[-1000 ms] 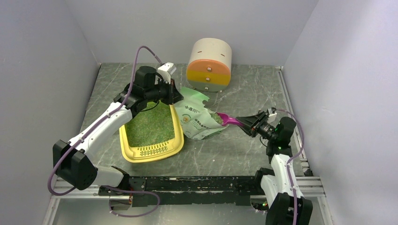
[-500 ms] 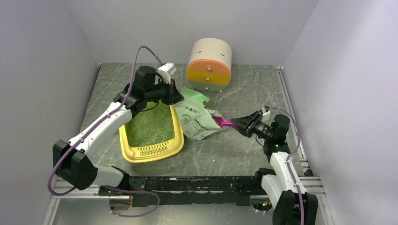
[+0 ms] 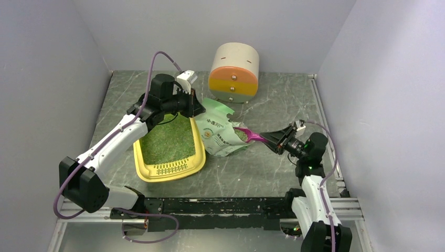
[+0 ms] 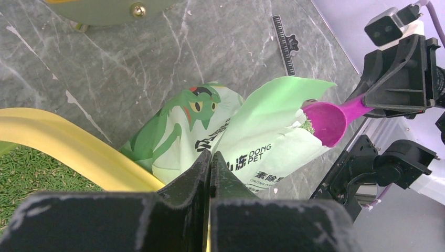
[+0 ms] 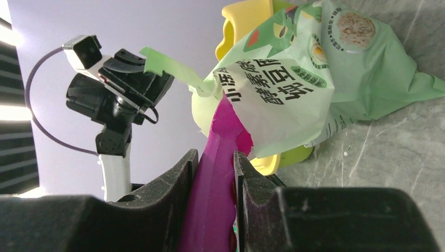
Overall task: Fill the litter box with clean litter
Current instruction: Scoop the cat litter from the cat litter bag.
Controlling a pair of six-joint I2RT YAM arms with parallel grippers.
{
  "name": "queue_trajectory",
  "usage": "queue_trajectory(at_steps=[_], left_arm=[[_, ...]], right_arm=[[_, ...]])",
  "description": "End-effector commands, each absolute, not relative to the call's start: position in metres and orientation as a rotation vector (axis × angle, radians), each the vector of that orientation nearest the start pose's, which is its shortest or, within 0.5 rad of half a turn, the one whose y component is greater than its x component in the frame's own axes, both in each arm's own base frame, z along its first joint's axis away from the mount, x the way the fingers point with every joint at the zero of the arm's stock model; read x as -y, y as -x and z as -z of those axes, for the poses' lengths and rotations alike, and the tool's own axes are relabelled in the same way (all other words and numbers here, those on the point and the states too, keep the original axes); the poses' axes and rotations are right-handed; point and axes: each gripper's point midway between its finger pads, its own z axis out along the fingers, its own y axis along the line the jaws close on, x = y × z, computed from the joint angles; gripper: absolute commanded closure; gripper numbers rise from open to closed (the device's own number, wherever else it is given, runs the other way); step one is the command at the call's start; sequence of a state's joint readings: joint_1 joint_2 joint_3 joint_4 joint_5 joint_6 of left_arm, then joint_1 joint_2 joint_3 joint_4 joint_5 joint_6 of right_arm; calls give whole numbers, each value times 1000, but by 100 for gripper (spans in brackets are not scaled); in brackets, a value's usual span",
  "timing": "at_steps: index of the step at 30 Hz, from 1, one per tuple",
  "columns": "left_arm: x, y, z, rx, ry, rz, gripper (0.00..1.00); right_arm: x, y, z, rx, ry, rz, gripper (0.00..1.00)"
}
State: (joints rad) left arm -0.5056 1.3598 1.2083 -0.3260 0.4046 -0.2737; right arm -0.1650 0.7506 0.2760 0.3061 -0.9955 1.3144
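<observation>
One litter box (image 3: 170, 169) lies on the counter (image 3: 262, 168) left of centre, its floor covered with green litter (image 3: 168, 139), grille end nearest the arms. One bag (image 3: 218, 131) lies against its right rim, and one round drawer cabinet (image 3: 234, 71) stands behind, apart from both. The left claw (image 4: 210, 157), pressed together, pinches the bag's torn top edge (the flap stands raised). The right claw (image 5: 215, 155) pinches the handle of the one magenta scoop (image 3: 252, 135), whose bowl sits in the bag's mouth, partly hidden by the plastic.
</observation>
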Motion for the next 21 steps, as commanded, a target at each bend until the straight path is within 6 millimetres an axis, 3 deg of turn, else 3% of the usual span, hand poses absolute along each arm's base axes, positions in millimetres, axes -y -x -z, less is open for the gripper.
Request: queue_trajectory(at_steps=[1, 5, 8, 12, 21], left_arm=[[267, -312, -266, -2023, -523, 909, 95], [269, -313, -273, -2004, -538, 923, 95], [271, -312, -273, -2000, -562, 928, 95], [267, -308, -268, -2013, -565, 917, 95], [270, -304, -270, -1988, -581, 946, 95]], right_arm=[[-134, -219, -210, -1850, -619, -1741, 100], [-129, -217, -209, -1830, -672, -1766, 100], [-121, -223, -208, -1858, -717, -1677, 100], [-115, -223, -220, -1830, -694, -1663, 100], [-113, -213, -210, -1920, -685, -1600, 100]])
